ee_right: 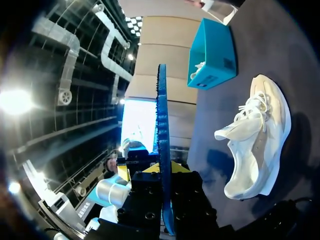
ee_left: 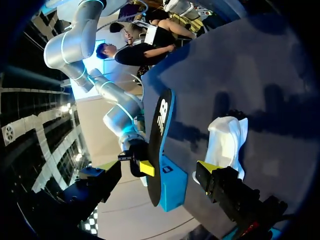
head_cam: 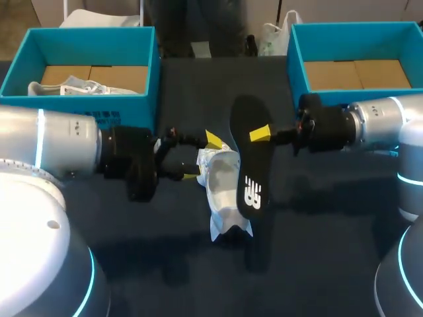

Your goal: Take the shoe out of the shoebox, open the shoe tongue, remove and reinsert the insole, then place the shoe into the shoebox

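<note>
on the dark tabletop (head_cam: 330, 251) lies the white shoe (head_cam: 223, 177), left jaws apart beside it; right jaws clamp the black insole (head_cam: 248, 165) on edge above it. likely next: feed it back inside.

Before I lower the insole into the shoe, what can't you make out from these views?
- Head view: the insole in the right gripper covers one side of the shoe, so its opening is partly hidden.
- Head view: whether the left gripper touches the shoe's toe, because its fingers overlap it.
- Right wrist view: the insole shows edge-on, so neither face can be checked.
- Left wrist view: the shoe's toe is partly hidden.
</note>
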Tool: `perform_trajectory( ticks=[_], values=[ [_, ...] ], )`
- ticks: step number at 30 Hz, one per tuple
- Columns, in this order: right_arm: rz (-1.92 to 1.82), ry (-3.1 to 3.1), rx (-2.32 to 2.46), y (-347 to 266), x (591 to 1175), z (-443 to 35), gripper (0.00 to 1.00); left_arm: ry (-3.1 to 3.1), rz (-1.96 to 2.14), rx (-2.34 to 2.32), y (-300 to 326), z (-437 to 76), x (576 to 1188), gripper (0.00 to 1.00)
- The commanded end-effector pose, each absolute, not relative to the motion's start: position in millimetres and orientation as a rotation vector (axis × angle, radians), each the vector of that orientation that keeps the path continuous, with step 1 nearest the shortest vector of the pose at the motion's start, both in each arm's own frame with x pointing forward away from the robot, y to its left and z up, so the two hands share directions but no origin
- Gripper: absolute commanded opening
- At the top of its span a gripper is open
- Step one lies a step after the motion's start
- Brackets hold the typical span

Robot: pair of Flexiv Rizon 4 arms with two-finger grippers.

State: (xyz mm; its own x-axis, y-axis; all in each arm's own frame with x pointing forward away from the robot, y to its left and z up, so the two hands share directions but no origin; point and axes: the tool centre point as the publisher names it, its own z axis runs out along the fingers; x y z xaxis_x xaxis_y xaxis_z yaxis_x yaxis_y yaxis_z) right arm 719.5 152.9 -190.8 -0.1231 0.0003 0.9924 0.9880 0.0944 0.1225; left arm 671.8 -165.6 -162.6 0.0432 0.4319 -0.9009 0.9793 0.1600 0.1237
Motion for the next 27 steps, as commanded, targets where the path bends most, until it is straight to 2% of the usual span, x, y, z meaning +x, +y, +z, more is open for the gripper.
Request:
perform_trajectory(
  ticks=[1, 8, 15, 27],
  values=[
    [-1.223, -1.343, -1.074, 156, 722, -195, 0.00, 1.577, -0.736, 1.451, -167, -160, 675, 1.00],
    [-1.213, -1.334, -1.074, 158, 723, -199, 0.00, 1.577, -0.736, 1.451, -167, -160, 675, 1.00],
    [-1.203, -1.331, -1.076, 158, 722, -200, 0.00, 1.730, -0.642, 1.349, -176, -133, 685, 1.00],
    [-1.194, -1.334, -1.072, 160, 723, -200, 0.00, 1.916, -0.445, 1.536, -185, -112, 702, 1.00]
  ],
)
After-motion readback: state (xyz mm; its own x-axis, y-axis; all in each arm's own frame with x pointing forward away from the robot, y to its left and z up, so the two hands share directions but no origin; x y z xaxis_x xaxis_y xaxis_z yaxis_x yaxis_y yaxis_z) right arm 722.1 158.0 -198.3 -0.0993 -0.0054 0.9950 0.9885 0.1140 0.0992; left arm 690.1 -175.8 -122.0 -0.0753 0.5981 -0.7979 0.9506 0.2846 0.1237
